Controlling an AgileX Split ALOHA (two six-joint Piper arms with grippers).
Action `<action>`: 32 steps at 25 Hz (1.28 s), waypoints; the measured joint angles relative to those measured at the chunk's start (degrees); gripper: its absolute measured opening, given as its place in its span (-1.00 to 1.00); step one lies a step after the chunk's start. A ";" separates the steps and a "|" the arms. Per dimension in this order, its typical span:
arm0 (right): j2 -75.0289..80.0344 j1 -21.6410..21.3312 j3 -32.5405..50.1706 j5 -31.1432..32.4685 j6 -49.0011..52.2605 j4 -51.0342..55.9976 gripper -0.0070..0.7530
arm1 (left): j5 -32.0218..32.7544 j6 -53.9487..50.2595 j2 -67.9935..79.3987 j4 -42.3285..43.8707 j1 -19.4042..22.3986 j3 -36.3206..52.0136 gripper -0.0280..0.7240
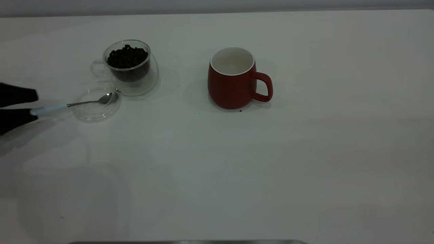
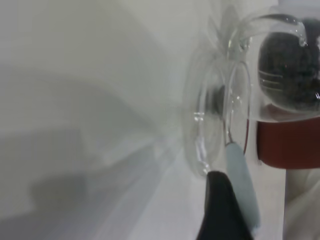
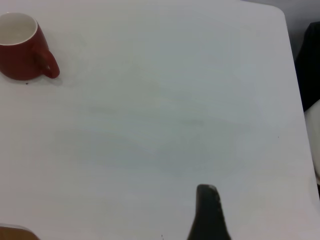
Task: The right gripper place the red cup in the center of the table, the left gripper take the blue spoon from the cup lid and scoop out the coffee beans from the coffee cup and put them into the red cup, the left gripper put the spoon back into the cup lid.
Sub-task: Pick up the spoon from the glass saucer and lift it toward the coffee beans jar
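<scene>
Nearest you, the large plain white tabletop (image 1: 217, 176) lies bare. At its left edge your left gripper (image 1: 28, 105), the black tapered arm tip, has its two black fingers apart on either side of the pale light-blue handle end of the small metal-bowled teaspoon (image 1: 73, 104); whether they touch the handle you cannot tell. The spoon's shiny bowl rests in the small round clear glass lid (image 1: 96, 107), flat on the table. Just behind the lid stands the clear double-walled glass cup (image 1: 130, 67), holding a heap of dark roasted coffee beans (image 1: 127, 57). Near the table's middle stands the rounded dark red ceramic mug (image 1: 234, 79), upright, white inside, handle pointing right. Your right gripper (image 3: 207, 215) hangs well apart from the mug; you cannot tell how its fingers stand.
</scene>
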 joint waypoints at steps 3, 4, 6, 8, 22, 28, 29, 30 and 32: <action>0.00 0.00 0.00 0.00 0.00 0.05 0.56 | -0.06 -1.39 0.77 0.28 -2.01 -1.53 0.50; 0.00 0.00 0.00 0.00 0.00 0.05 0.56 | -0.31 -1.92 1.02 0.38 -2.57 -1.87 0.50; 0.00 0.00 0.00 0.00 0.00 0.06 0.56 | -0.56 -2.66 1.02 0.32 -3.31 -2.27 0.50; 0.00 0.00 0.00 0.00 0.00 0.11 0.56 | -0.56 -2.86 1.02 -0.31 -3.67 -2.39 0.50; 0.00 0.00 0.00 0.00 0.00 0.16 0.56 | -0.63 -4.60 1.06 -0.52 -3.67 -2.39 -0.54; 0.00 0.00 0.00 0.00 0.00 0.16 0.56 | -0.63 -5.65 1.06 1.02 -3.67 -2.39 -0.61; 0.00 0.00 0.00 0.00 0.00 0.16 0.56 | -0.63 -5.77 1.06 1.50 -3.67 -2.39 -0.61; 0.00 0.00 0.00 0.00 0.00 0.16 0.56 | -0.63 -5.88 1.06 1.85 -3.67 -2.39 -0.61; 0.00 0.00 0.00 0.00 0.00 0.16 0.56 | -0.52 -5.92 1.06 1.97 -3.67 -2.39 -0.61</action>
